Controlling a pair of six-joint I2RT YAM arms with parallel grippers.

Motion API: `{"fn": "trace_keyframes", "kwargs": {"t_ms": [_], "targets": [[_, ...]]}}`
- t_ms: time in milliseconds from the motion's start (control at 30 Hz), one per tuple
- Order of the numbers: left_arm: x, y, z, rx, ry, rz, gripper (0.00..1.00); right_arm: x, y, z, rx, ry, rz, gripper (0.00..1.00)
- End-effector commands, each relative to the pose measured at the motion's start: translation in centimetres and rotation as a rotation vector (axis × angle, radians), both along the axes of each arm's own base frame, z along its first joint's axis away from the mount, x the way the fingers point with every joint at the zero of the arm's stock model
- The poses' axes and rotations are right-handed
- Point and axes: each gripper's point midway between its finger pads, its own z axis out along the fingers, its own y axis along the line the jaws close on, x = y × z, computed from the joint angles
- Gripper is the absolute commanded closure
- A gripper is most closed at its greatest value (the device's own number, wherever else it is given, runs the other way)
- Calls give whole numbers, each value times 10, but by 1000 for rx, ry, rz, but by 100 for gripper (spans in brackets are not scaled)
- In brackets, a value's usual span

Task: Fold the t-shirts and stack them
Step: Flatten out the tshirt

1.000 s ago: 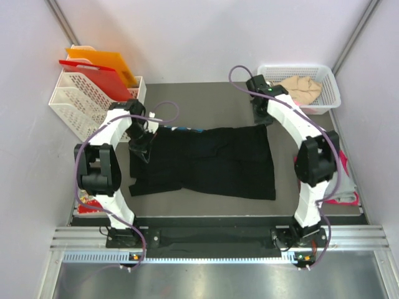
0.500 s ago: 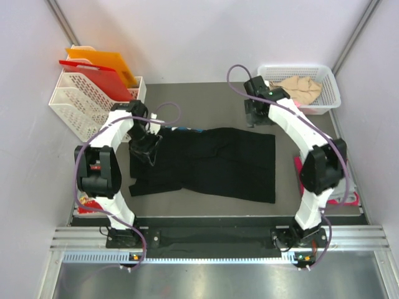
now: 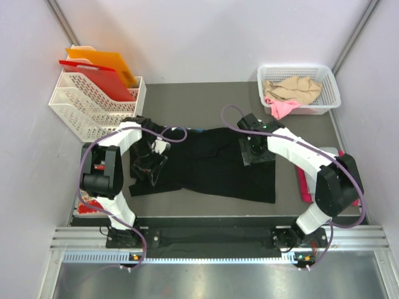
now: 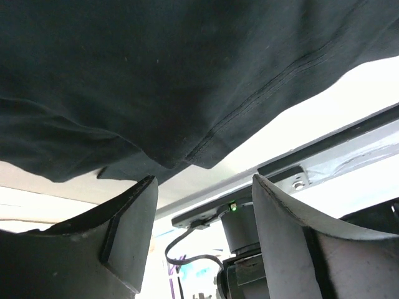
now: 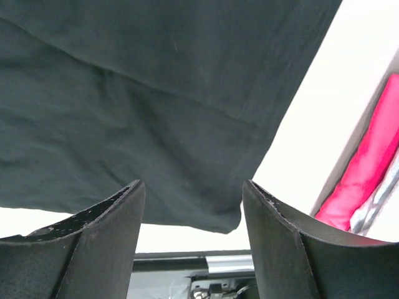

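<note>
The black t-shirt (image 3: 206, 165) lay folded in half lengthwise across the middle of the table (image 3: 199, 103), sleeves toward the left. Within the last second the right gripper (image 3: 256, 149) had swung in from beside the white basket (image 3: 329, 93) to hang over the shirt's right part, and the left gripper (image 3: 149, 163) had slid nearer over the left sleeve, probably both lining up a fold. Both pairs of fingers (image 5: 87, 240) stood wide apart, holding nothing, with cloth showing beyond them.
</note>
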Motion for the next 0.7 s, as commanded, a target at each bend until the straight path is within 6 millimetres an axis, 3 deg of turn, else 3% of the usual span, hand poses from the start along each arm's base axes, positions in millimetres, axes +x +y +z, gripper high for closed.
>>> {"fn": "trace_keyframes", "kwargs": {"t_ms": [0, 200, 467, 567, 667], "targets": [[6, 3, 2, 12, -66, 4, 32, 10, 4, 21, 75, -94, -35, 36], [15, 0, -15, 20, -68, 29, 32, 16, 5, 22, 82, -96, -33, 36], [33, -6, -22, 16, -77, 26, 32, 24, 6, 26, 80, -99, -30, 37], [34, -9, -25, 4, -63, 23, 38, 23, 2, 25, 71, -93, -36, 37], [37, -11, -29, 2, -58, 22, 53, 23, -3, 21, 59, -87, -45, 38]]}}
